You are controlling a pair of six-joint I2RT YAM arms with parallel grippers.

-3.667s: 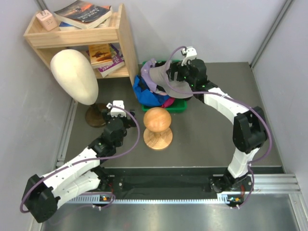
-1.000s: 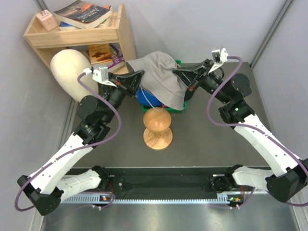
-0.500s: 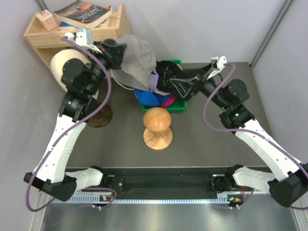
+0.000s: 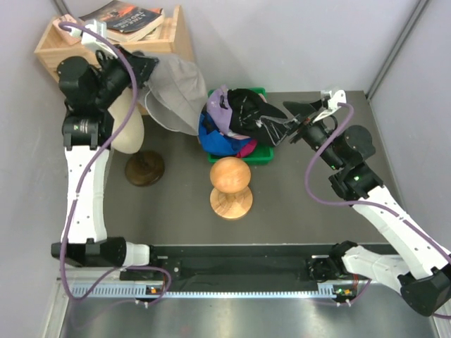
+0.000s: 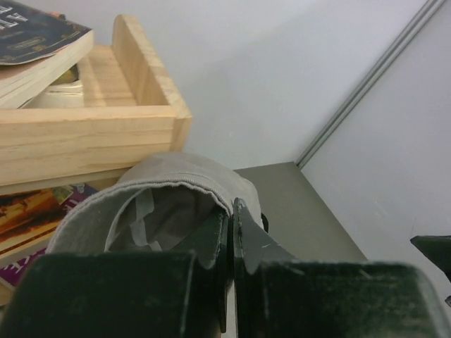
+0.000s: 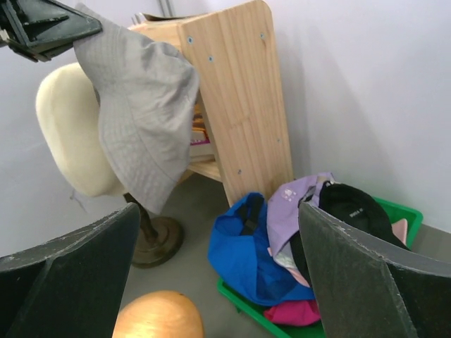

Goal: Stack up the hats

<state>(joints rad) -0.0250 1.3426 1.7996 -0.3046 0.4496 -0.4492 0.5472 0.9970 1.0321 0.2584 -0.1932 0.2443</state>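
Observation:
My left gripper (image 4: 146, 70) is raised at the back left and shut on the brim of a grey bucket hat (image 4: 176, 95). The hat hangs beside the cream mannequin head (image 4: 127, 130). In the left wrist view its fingers (image 5: 232, 215) pinch the grey hat (image 5: 169, 190) at its edge. A pile of hats lies in the green tray (image 4: 264, 156): black (image 4: 250, 105), lavender (image 4: 218, 105), blue (image 4: 210, 137) and magenta (image 4: 246, 149). My right gripper (image 4: 285, 121) is open and empty, just right of the pile. The right wrist view shows the blue hat (image 6: 246, 253), lavender hat (image 6: 296, 211) and black hat (image 6: 352, 211) beyond my right gripper (image 6: 218, 211).
A wooden shelf (image 4: 113, 49) with books stands at the back left, behind the mannequin head. A round wooden head form (image 4: 230, 184) stands on the table in front of the tray. The mannequin's dark base (image 4: 144, 167) sits left of it.
My right gripper has let go of the grey hat, opened and drawn back to the right. My left arm has swung the hat up and left toward the cream head.

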